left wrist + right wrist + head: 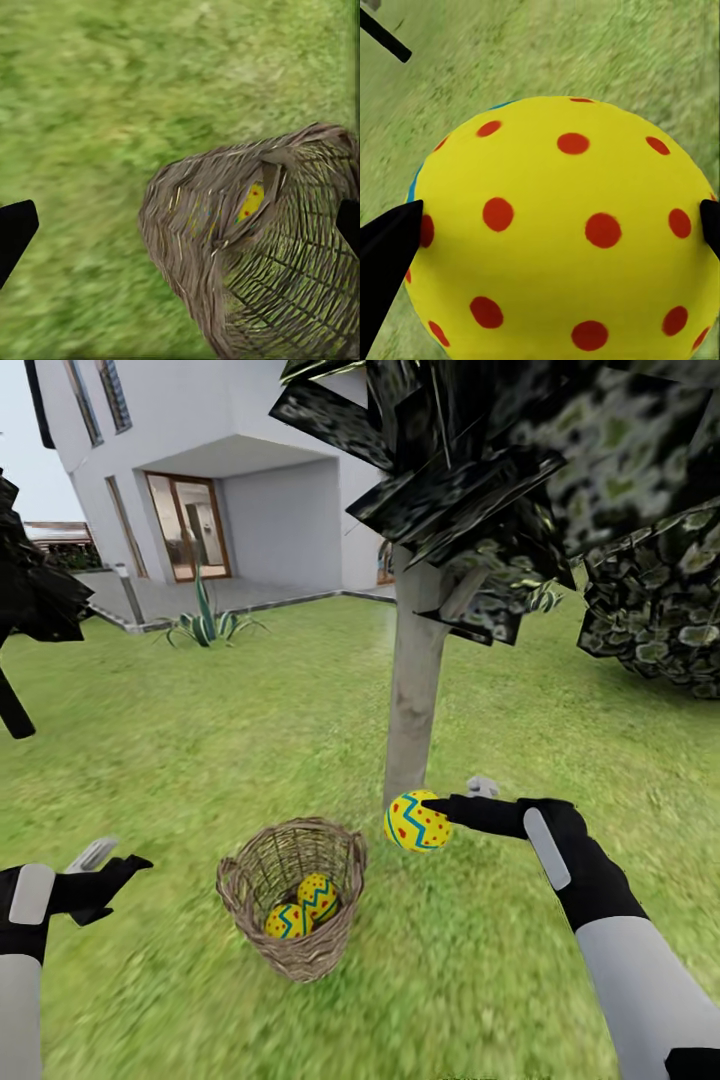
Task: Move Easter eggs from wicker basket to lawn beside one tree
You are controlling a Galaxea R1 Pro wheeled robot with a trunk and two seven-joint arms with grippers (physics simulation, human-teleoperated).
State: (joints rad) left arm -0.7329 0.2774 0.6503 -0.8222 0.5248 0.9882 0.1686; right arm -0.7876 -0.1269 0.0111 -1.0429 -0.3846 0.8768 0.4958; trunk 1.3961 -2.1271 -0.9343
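Your right gripper [438, 812] has its jaws clamped on one Easter egg [417, 821]; in the right wrist view both dark fingertips [386, 255] press the yellow, red-dotted shell at either side. You hold that egg above the lawn [200, 730], just beside the base of the pale tree trunk [413, 690], at about 2 o'clock from the wicker basket [292, 895]. Two eggs [303, 907] lie touching in the basket's bottom. Your left gripper [115, 862] hangs empty with its jaws spread wide, at 9 o'clock from the basket, apart from it.
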